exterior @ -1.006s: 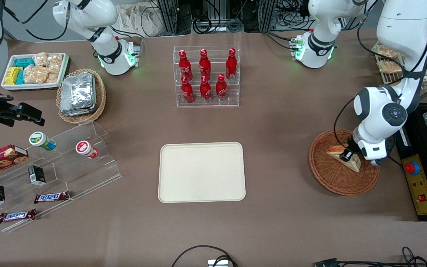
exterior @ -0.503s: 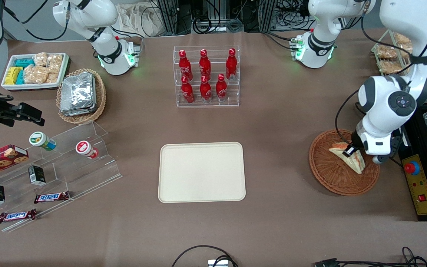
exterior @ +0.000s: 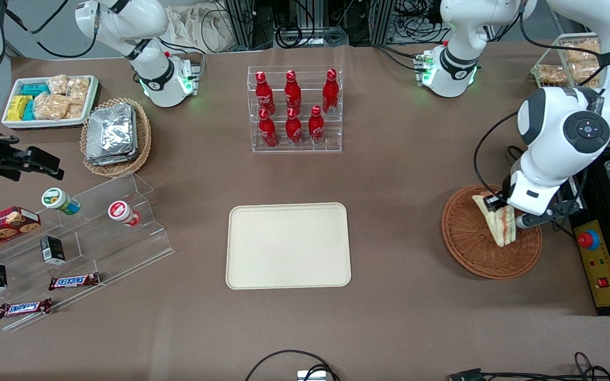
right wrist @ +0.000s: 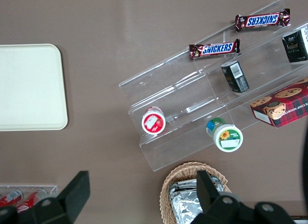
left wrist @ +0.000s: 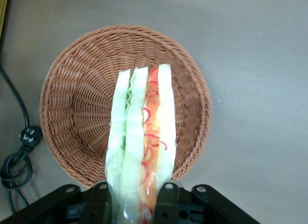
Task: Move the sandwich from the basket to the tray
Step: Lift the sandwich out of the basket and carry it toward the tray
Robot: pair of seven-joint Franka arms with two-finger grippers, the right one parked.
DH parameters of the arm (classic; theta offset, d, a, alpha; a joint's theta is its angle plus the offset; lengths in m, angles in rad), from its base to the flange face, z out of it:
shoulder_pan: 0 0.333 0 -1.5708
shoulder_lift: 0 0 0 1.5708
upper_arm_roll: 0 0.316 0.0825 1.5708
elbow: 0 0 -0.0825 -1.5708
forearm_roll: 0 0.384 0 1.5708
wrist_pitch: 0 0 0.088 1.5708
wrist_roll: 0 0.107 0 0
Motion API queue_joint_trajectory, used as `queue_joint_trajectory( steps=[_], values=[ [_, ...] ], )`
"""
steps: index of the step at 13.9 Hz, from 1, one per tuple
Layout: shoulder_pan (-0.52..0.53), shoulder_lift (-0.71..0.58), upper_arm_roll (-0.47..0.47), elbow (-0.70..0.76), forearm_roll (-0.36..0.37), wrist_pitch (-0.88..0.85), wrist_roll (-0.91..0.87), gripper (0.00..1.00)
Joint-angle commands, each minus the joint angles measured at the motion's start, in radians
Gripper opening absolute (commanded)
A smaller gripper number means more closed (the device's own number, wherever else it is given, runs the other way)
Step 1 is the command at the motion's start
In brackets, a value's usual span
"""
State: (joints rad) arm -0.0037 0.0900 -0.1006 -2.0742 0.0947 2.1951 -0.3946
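The sandwich (exterior: 500, 225) (left wrist: 142, 137) is a wrapped white-bread wedge with orange-red and green layers, held clear above the reddish-brown wicker basket (exterior: 469, 248) (left wrist: 72, 118). My left gripper (exterior: 502, 211) (left wrist: 134, 204) is shut on the wedge's thick end, one black finger (left wrist: 166, 200) on each side. The cream tray (exterior: 288, 245) (right wrist: 29, 86) lies bare at the table's middle, well away toward the parked arm's end from the basket.
A clear rack of red bottles (exterior: 294, 108) stands farther from the camera than the tray. A yellow control panel with a red button (exterior: 596, 259) sits beside the basket. A tan basket of foil packets (exterior: 114, 135) and an acrylic snack stand (exterior: 72, 248) lie toward the parked arm's end.
My gripper rose from the basket floor with the sandwich, which turned with the gripper and now hangs above the basket. The arm's upper links lifted too.
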Motion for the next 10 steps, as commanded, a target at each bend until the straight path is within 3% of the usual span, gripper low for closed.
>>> queue_joint_trajectory(
  steps=[1,10],
  values=[
    [-0.001,-0.007,-0.054,0.029,0.007,-0.029,0.037,0.21],
    [-0.010,0.048,-0.220,0.176,0.008,-0.047,0.051,0.21]
  ],
)
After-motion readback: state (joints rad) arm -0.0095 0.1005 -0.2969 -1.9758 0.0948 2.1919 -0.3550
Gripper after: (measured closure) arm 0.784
